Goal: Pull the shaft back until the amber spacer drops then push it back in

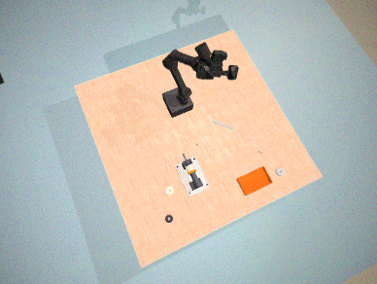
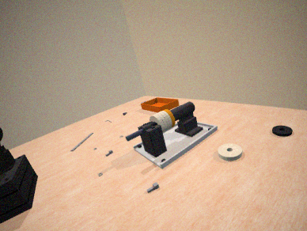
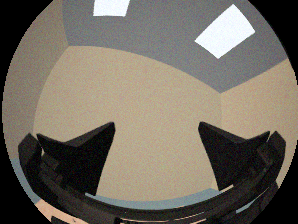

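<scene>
Wooden tabletop (image 1: 121,146) (image 2: 237,190), shaft (image 1: 184,156) (image 2: 134,134) lying level, lengthwise over baseplate (image 1: 204,186) (image 2: 174,148)

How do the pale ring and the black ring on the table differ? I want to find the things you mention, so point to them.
The pale ring (image 1: 167,191) (image 2: 224,153) is cream, while the black ring (image 1: 171,219) (image 2: 276,131) is dark. The pale ring lies nearer the white plate (image 1: 204,178) (image 2: 185,147); the black ring lies farther from it. Both lie flat and have a central hole.
</scene>
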